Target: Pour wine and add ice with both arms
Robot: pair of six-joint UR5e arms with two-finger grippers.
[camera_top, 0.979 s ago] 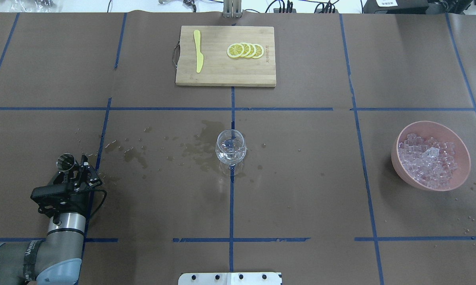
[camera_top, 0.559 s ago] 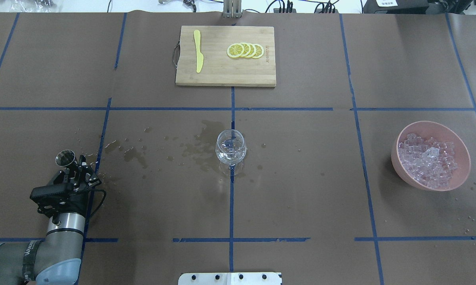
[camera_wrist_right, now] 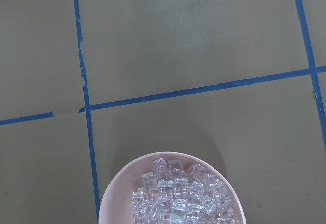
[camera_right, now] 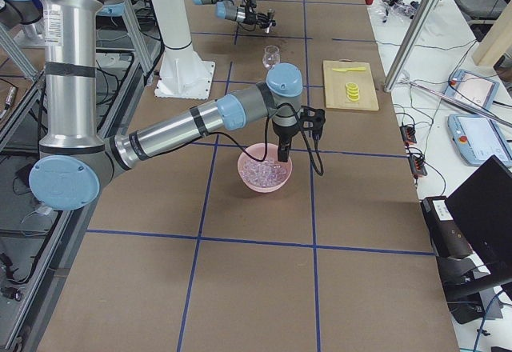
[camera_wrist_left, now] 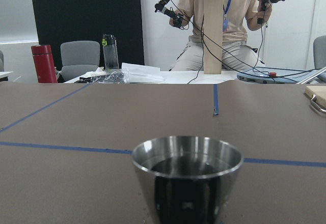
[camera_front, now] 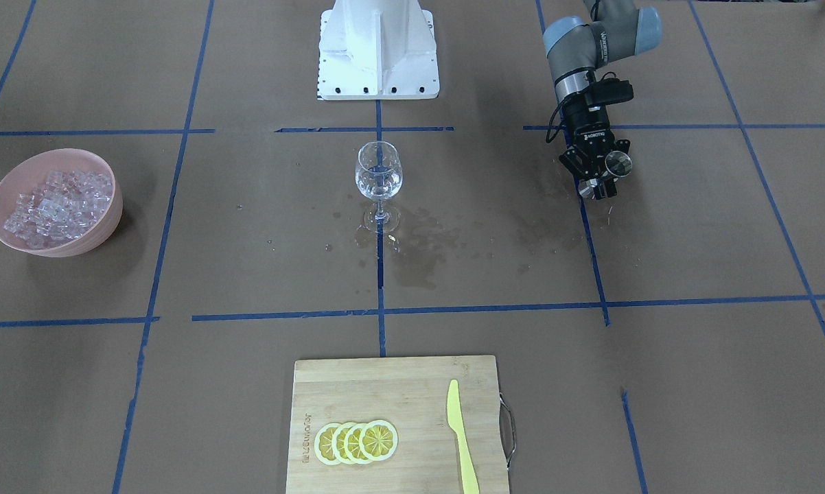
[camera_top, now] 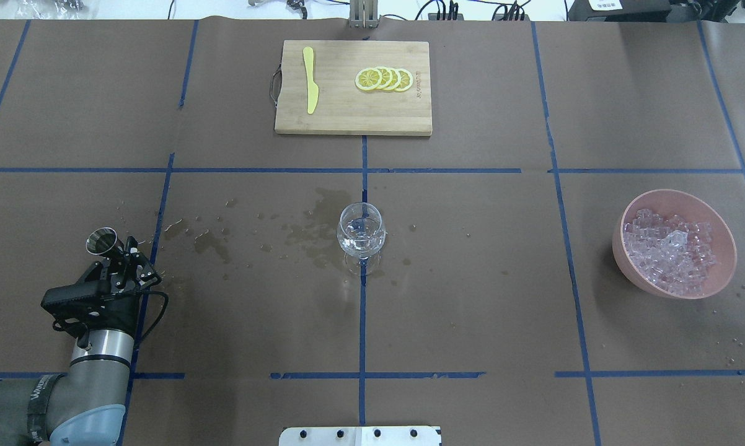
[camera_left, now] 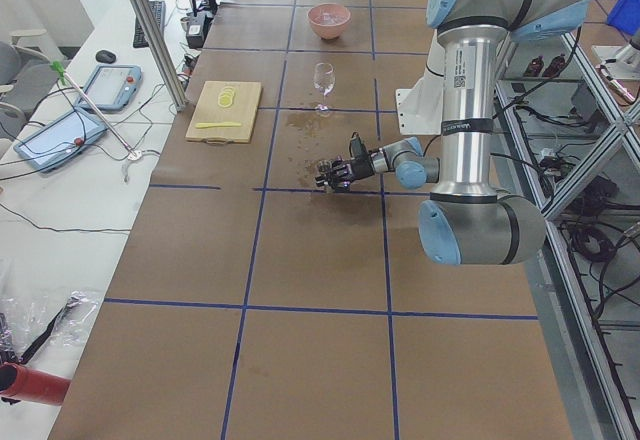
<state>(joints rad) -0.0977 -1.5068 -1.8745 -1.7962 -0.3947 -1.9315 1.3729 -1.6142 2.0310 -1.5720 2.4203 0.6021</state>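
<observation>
My left gripper [camera_top: 119, 259] lies level near the table's left side, shut on a small steel cup [camera_top: 101, 240] that stands upright; the cup fills the bottom of the left wrist view [camera_wrist_left: 187, 183]. A clear stemmed glass [camera_top: 361, 235] stands at the table's centre with a little colourless wine in it. Ice cubes [camera_top: 670, 254] are piled in a pink bowl [camera_top: 676, 193] at the right. My right gripper [camera_right: 284, 156] hangs high by the bowl. It shows only in the exterior right view, and it is open. The right wrist view looks down on the ice [camera_wrist_right: 178, 198].
A wooden cutting board [camera_top: 354, 118] at the far middle carries a yellow knife [camera_top: 310, 80] and lemon slices [camera_top: 385, 79]. Dark wet stains [camera_top: 313, 232] mark the brown paper left of the glass. The white base plate [camera_top: 360, 435] sits at the near edge.
My left gripper with the steel cup has risen slightly. The glass, bowl and board have not moved.
</observation>
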